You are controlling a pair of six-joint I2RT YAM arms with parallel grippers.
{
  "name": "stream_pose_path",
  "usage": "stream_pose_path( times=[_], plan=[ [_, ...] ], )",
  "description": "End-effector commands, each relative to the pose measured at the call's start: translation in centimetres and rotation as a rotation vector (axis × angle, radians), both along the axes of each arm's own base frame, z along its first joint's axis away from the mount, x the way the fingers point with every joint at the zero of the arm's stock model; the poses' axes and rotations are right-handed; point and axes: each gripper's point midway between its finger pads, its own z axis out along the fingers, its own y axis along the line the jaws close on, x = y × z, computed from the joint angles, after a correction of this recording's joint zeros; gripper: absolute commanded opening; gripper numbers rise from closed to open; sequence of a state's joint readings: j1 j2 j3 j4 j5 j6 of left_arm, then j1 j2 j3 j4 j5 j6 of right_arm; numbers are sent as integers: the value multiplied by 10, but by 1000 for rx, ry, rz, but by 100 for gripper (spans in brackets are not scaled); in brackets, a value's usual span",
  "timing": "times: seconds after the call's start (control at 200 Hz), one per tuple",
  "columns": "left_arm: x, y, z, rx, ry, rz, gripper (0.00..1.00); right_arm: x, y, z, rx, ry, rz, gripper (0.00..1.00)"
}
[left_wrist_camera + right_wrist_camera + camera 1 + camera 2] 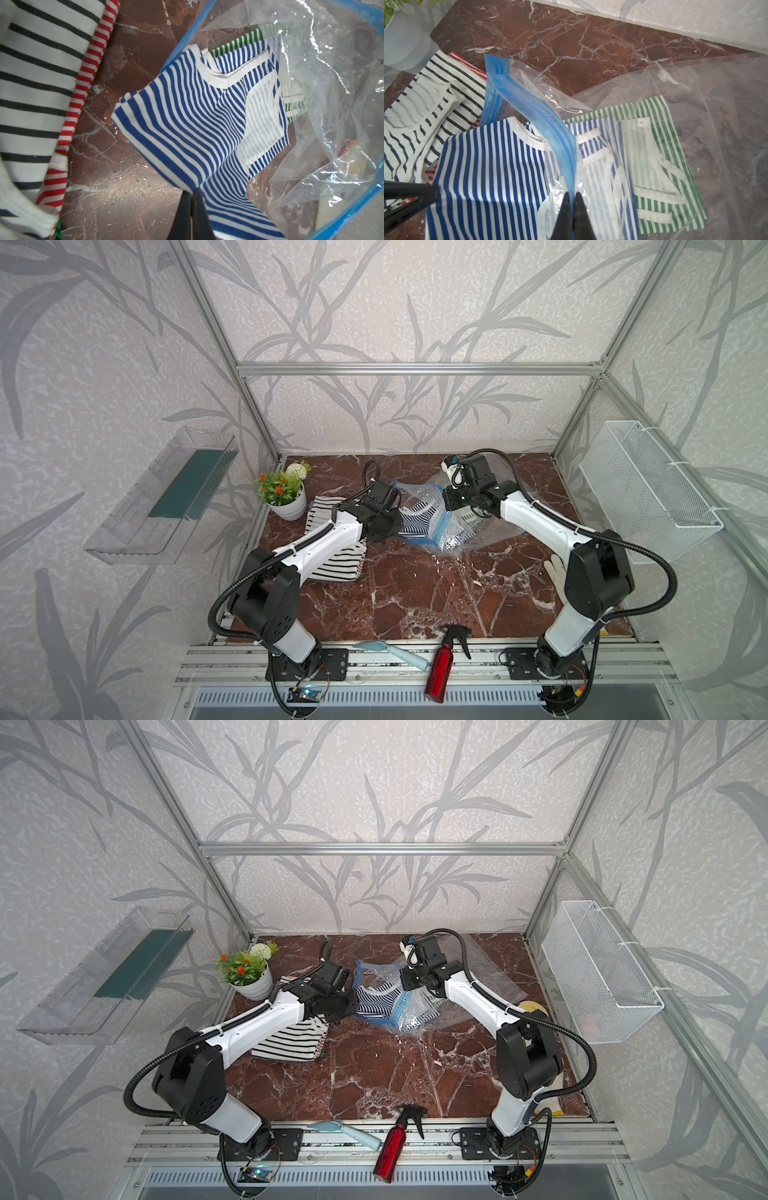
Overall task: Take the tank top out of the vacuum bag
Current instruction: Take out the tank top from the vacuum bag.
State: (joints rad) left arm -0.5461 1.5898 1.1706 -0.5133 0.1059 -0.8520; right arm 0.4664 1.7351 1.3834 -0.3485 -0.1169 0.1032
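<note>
You have a red-brown marble tabletop point(415, 593) with a potted plant point(288, 506) at its far left corner, orange and white blooms in a white ribbed pot. Along the near edge, a red spray bottle point(441, 668) with a black trigger lies on its side across the metal rail, and a pale blue brush point(395, 653) lies just beside it. A white glove point(555, 572) rests near the right edge, only partly in view. A white wire basket point(648, 493) hangs on the right wall, and a clear plastic shelf point(162, 497) on the left.

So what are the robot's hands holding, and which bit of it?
The left fingers pinch the blue-striped tank top by the end opposite its neckline. The right fingers pinch the vacuum bag by its blue zip strip.
</note>
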Motion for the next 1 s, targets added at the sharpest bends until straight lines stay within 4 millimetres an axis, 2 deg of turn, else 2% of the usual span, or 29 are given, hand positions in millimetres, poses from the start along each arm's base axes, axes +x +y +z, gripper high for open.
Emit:
stream_pose_path(
  times=[0.0,0.2,0.445,0.55,0.67,0.795,0.994],
  plan=[
    [2,0,-1,-16,-5,30,0,1,-1,-8,-11,20,7,0],
    [-6,3,-6,-57,17,89,26,1,0,-10,-8,30,13,0],
    [-13,-3,-4,-213,8,203,43,1,1,-11,-7,33,17,0],
    [-12,-9,-5,-308,16,254,45,1,2,-11,-4,35,21,0],
    [-6,-17,2,-469,-22,329,47,0,2,-12,-3,38,22,0],
    [-5,-13,9,-529,-25,403,46,0,2,-11,-2,38,24,0],
    [-14,-4,0,-646,64,568,46,-1,3,-12,-1,41,27,0]
  ],
)
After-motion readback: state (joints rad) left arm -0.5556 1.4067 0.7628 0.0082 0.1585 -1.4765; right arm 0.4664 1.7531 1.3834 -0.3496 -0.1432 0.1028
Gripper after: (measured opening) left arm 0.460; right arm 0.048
